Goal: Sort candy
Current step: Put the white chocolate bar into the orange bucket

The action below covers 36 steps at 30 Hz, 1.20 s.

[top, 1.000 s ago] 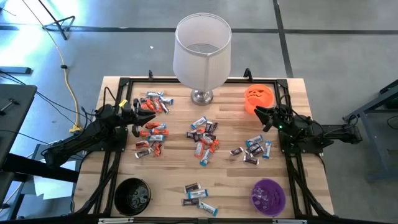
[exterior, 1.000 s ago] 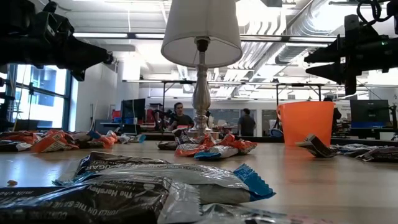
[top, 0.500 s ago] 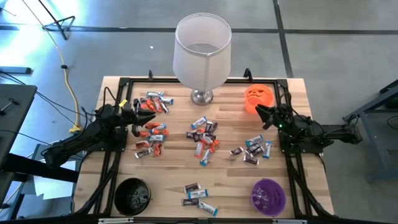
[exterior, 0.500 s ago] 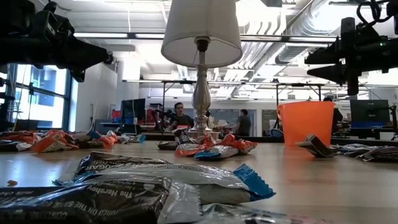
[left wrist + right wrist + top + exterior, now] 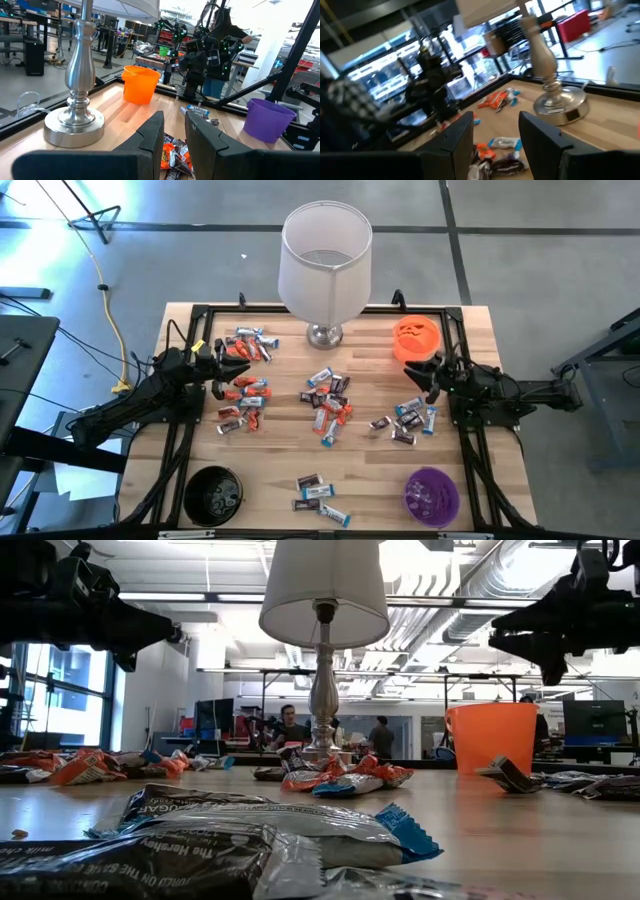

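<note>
Left end effector (image 5: 222, 370) hangs above the far-left candy cluster (image 5: 244, 385), its fingers (image 5: 152, 135) parted by a narrow gap with nothing visible between them. Under and just right of it the orange-red and silvery wrappers lie scattered on the desk (image 5: 280, 480), reaching from near the far-left corner down toward the middle of the left side. At the near-left corner sits a black bowl (image 5: 212, 494). In the middle, a lamp (image 5: 325, 265) with a white shade and a silver base stands at the far edge, and its shade hides part of the desk behind it in the high view. Near of the lamp lies a central heap of candy (image 5: 328, 398), and a few more bars (image 5: 318, 496) rest by the near edge. Further right, another small group of dark and blue-white bars (image 5: 408, 421) lies on the wood. Right end effector (image 5: 428, 372) hovers just near of the orange bowl (image 5: 415, 337) and above that group's far side, fingers (image 5: 457, 135) partly open and empty. A purple bowl (image 5: 431, 495) sits at the near-right corner.
</note>
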{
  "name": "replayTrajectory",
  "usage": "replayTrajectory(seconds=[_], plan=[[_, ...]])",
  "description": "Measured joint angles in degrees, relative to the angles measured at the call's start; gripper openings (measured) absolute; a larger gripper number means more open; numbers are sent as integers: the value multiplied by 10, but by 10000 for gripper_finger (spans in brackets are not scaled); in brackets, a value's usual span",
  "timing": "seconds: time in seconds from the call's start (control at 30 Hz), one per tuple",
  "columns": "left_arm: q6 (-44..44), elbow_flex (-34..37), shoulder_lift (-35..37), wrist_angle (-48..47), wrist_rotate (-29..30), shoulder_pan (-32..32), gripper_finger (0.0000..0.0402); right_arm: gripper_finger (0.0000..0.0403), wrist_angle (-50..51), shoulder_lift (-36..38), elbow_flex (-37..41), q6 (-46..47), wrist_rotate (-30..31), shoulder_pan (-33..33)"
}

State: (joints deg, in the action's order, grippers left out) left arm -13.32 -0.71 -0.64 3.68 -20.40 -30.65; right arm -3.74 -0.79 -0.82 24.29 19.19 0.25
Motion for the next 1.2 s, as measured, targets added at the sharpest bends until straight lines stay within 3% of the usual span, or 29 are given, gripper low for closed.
replayTrajectory(seconds=[0.33,0.63,0.93,1.07,1.2], plan=[[0,0,0,0,0,0,65,154,9,0,0,-36,-91,0],[0,0,0,0,0,0,64,154,20,0,0,-53,-96,0],[0,0,0,0,0,0,64,154,23,0,0,-7,-120,0],[0,0,0,0,0,0,64,154,113,-14,-49,7,-144,0],[0,0,0,0,0,0,65,154,283,-71,-141,18,-75,0]])
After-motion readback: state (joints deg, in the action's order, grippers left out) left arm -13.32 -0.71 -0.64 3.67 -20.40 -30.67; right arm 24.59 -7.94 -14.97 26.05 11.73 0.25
